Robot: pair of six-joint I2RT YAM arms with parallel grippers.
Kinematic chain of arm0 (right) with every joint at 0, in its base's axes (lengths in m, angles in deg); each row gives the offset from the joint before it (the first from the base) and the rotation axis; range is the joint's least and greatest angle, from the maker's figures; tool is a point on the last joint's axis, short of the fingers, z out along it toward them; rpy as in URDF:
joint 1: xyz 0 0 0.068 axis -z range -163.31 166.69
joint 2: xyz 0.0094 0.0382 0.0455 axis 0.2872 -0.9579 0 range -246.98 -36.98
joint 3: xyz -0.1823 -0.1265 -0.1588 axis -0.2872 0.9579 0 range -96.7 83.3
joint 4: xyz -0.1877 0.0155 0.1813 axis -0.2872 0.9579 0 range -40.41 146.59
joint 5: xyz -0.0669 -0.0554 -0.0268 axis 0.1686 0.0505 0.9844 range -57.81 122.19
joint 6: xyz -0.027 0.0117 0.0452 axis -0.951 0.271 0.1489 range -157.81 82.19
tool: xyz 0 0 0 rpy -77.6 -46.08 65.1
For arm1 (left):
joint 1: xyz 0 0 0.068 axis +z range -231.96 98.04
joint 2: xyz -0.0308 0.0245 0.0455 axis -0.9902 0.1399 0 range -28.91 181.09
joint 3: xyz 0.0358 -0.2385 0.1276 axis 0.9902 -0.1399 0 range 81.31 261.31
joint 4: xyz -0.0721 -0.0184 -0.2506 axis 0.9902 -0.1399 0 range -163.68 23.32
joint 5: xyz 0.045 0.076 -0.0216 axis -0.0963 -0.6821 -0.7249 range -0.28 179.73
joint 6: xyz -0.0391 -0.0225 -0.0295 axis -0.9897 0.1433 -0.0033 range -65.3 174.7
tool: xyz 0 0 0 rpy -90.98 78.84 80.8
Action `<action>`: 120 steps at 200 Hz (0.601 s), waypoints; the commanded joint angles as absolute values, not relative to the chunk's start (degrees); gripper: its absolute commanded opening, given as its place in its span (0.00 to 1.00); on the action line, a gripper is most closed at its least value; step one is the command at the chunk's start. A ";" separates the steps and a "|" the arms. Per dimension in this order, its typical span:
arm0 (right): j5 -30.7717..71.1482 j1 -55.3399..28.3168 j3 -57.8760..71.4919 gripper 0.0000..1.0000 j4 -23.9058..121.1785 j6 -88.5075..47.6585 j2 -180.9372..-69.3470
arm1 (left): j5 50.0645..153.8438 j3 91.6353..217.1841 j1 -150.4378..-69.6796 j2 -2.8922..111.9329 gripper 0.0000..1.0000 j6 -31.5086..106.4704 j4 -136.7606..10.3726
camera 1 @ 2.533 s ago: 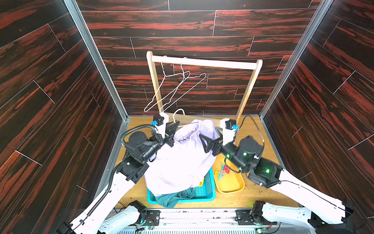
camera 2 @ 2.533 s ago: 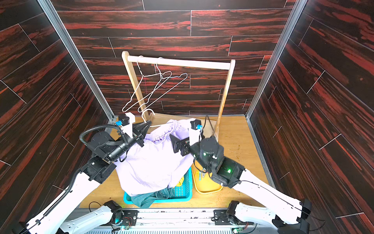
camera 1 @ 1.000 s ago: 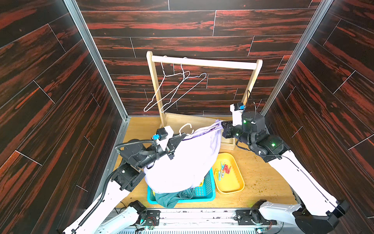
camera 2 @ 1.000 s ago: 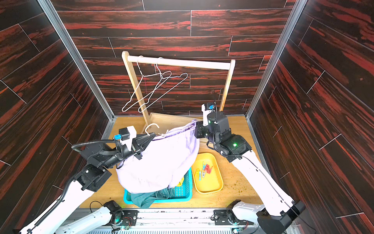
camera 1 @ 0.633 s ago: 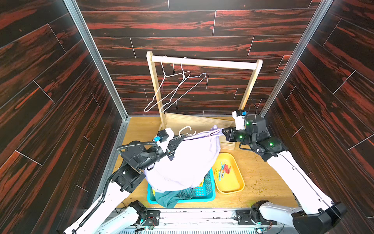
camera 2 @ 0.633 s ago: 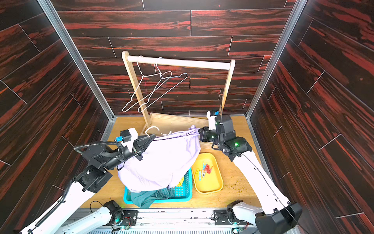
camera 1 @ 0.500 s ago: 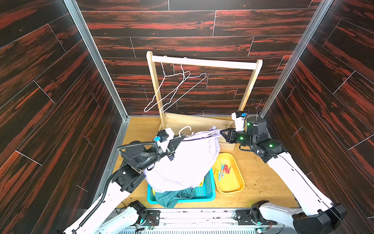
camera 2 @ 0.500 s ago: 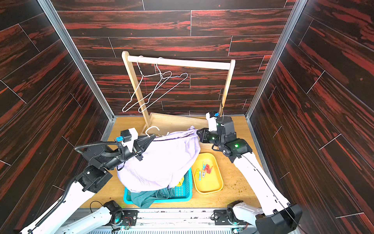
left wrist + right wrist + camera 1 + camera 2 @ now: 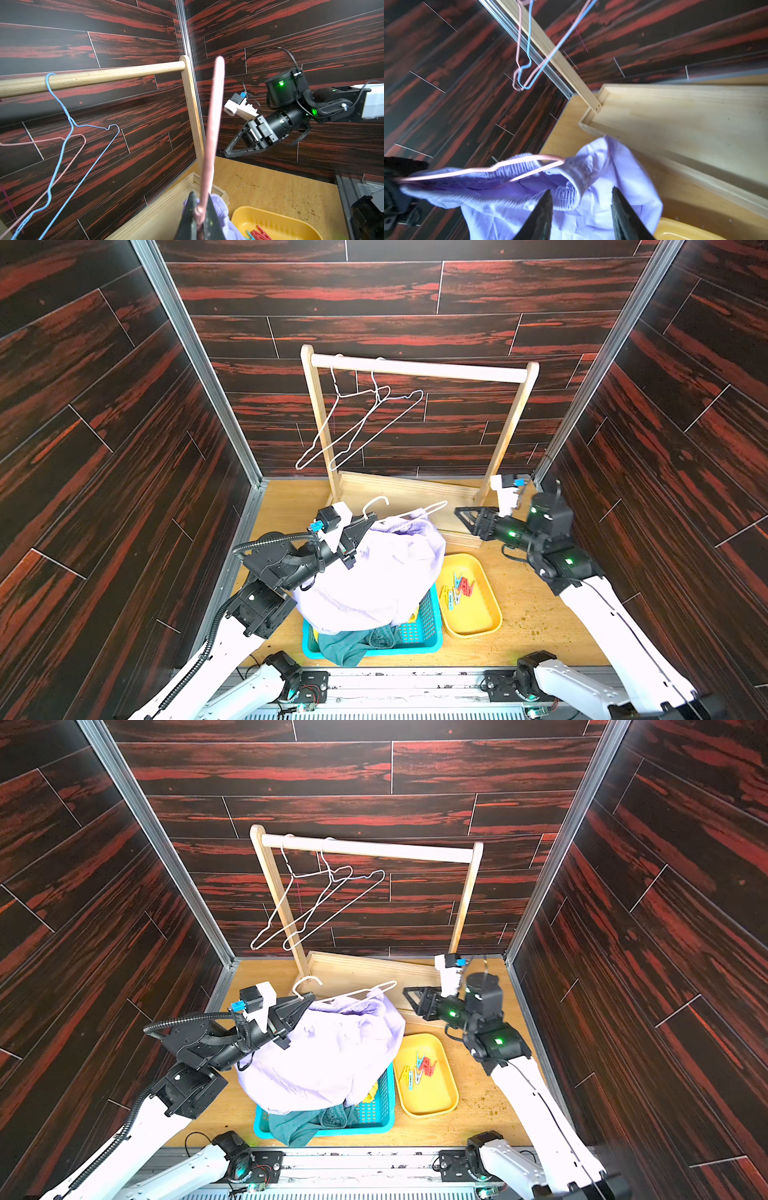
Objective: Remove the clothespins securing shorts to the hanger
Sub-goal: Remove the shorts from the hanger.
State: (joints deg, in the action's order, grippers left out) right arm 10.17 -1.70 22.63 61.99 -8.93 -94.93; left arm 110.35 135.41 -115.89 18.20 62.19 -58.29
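The yellow tray (image 9: 478, 616) is holding a loose heap of clothespins (image 9: 459, 587). The blue basket (image 9: 419, 641) is holding teal shorts (image 9: 345, 649), and lavender shorts (image 9: 374, 572) are spilling over its rim, their waistband hanging on a pink hanger (image 9: 415, 512). The left tool (image 9: 368, 521) is clamping that hanger near its hook. The right tool (image 9: 460, 514) is hovering just beyond the hanger's far tip, jaws apart, gripping nothing. A second ago it was pinched shut at that end of the waistband. Now the fabric is sagging lower and the tip is showing bare.
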 commanded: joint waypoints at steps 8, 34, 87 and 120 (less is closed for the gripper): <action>6.48 -1.37 24.02 0.48 57.74 -12.62 -89.83 | 112.84 137.97 -116.05 18.70 0.00 62.03 -58.76; 0.09 -1.36 22.24 0.52 54.59 -20.48 -87.91 | 116.49 139.88 -116.05 19.91 0.00 61.15 -62.44; -17.17 -1.50 11.72 0.52 61.32 -37.10 -95.78 | 121.65 141.68 -116.05 21.01 0.00 58.93 -67.39; -21.90 -2.54 6.04 0.52 71.28 -50.38 -101.04 | 122.58 142.86 -115.99 21.50 0.00 59.08 -69.79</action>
